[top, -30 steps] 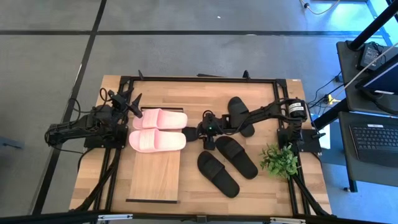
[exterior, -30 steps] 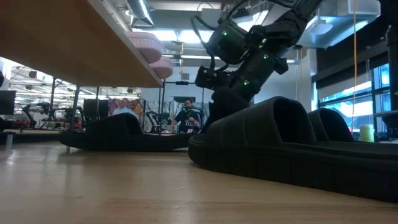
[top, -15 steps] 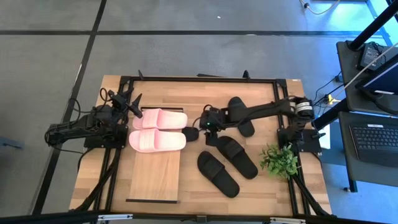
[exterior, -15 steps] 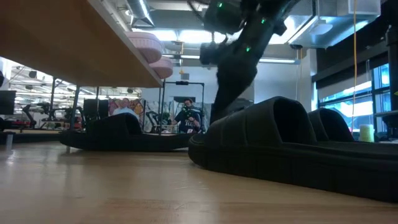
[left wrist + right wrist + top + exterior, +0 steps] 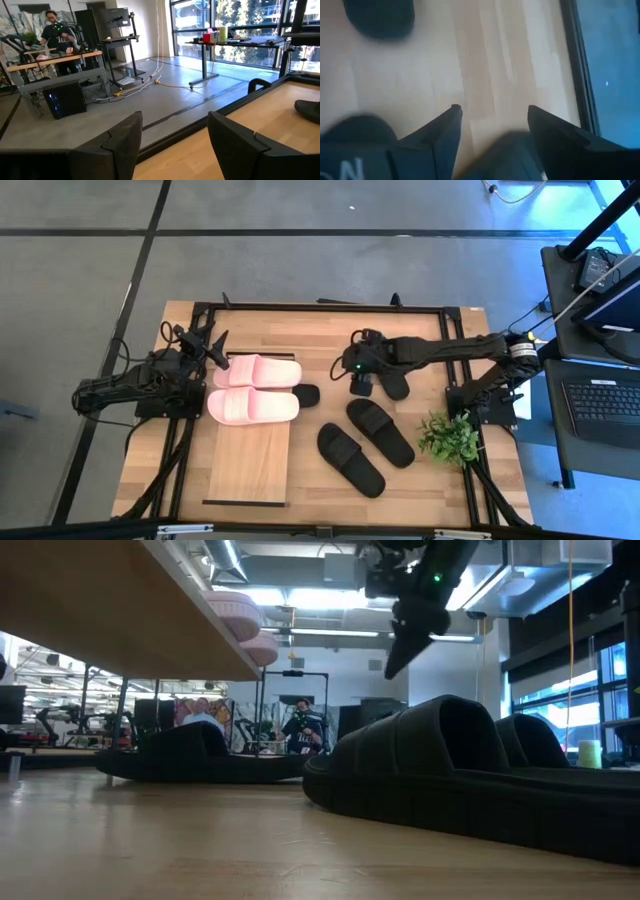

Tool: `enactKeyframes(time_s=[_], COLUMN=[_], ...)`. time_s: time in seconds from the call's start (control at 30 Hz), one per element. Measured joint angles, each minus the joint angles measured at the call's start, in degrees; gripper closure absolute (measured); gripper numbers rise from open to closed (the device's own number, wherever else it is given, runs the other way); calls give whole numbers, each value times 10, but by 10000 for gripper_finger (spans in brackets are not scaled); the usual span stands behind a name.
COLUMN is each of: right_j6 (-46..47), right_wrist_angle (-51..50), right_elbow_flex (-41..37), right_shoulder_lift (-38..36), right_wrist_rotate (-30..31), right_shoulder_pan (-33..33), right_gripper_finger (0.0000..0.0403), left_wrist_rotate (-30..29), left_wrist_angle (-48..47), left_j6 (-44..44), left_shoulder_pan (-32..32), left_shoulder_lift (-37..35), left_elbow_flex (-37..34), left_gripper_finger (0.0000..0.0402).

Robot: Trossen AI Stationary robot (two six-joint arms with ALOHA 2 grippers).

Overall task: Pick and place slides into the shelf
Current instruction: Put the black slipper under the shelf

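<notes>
On the left part of the wooden table [image 5: 180, 480], the shelf [image 5: 248, 465] carried the pale pink pair [image 5: 252, 388] at the far end of its plank, the near part bare. The right arm [image 5: 440, 350] had swung away from the shelf's right edge, where it had hung a second before, and now reached across the far right of the table. The left arm [image 5: 130, 388] waited at the left edge as before. One black slide [image 5: 306, 395] lay against the shelf's right edge, only its end showing from above, apparently left there by the retreat. Two more black slides [image 5: 366, 432] lay side by side on the near right, and a fourth [image 5: 390, 375] lay far right, partly under the arm. The right gripper [image 5: 360, 383] hung raised above the table near that fourth slide, jaws spread and holding nothing. The left gripper [image 5: 172, 145] also stood spread and empty. A small green plant [image 5: 450, 437] sat at the right. By this showing, one black slide seemed delivered and three remained, the far one probably next.
</notes>
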Motion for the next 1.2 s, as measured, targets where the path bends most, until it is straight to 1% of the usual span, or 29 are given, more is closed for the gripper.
enactKeyframes(time_s=[0.17,0.3,0.43,0.53,0.73,0.8,0.87,0.97,1.1,1.2], right_j6=[-53,-80,-117,-118,-80,-72,-74,-104,-134,-147], right_wrist_angle=[-50,-52,-41,-59,-74,-66,-52,-13,70,105], right_elbow_flex=[-1,-4,-51,-86,-124,-129,-140,-167,-206,-219], right_shoulder_lift=[13,32,37,31,20,20,19,19,19,20], right_wrist_rotate=[0,2,34,38,41,54,84,117,120,130], right_shoulder_pan=[-13,-31,-58,-70,-65,-60,-56,-57,-59,-62], right_gripper_finger=[176,176,176,176,176,176,176,176,176,180], left_wrist_rotate=[0,0,0,0,0,0,0,0,0,0], left_wrist_angle=[0,0,0,0,0,0,0,0,0,0], left_j6=[0,0,0,0,0,0,0,0,0,0], left_shoulder_pan=[0,0,0,0,0,0,0,0,0,0], left_shoulder_lift=[0,0,0,0,0,0,0,0,0,0], left_elbow_flex=[0,0,0,0,0,0,0,0,0,0], left_gripper_finger=[185,185,185,185,185,185,185,185,185,185])
